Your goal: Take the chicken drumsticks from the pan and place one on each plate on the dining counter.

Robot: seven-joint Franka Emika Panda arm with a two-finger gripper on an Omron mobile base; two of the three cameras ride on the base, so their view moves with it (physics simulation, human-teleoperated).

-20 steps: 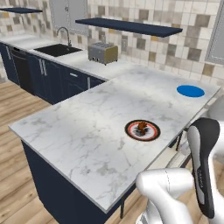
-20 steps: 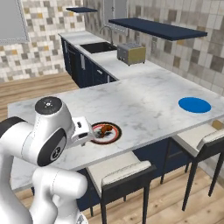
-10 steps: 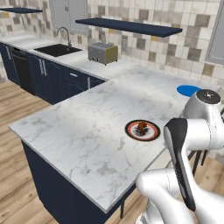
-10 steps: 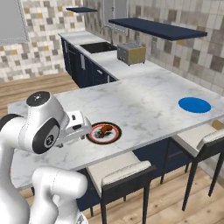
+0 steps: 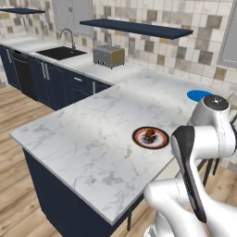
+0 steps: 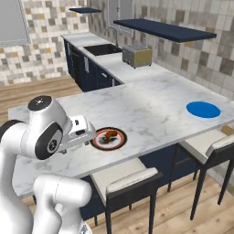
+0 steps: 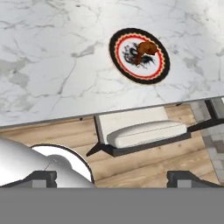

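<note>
A reddish-brown chicken drumstick (image 7: 145, 48) lies on the plate (image 7: 139, 54) with the dark red-black rim and white patterned centre, near the front edge of the white marble dining counter (image 5: 92, 139). The same drumstick (image 6: 108, 135) and plate (image 6: 109, 138) show in the right base view, just right of my white hand. The plain blue plate (image 6: 203, 109) lies bare further along the counter. My gripper (image 7: 113, 178) is open and holds nothing. It hangs off the counter's edge above a stool, well short of the rimmed plate. The pan is out of view.
Stools with pale seats (image 6: 123, 176) stand along the counter's front edge. At the back, navy cabinets carry a sink (image 5: 60, 52) and a toaster (image 5: 109, 56) under a dark shelf (image 5: 136, 28). My own white arm (image 5: 203, 139) covers the right of the left base view.
My arm has swung up and folded back: its wrist has swung into the right of the left base view. The rimmed plate, its drumstick and the blue plate lie as before. The jaws stay open.
</note>
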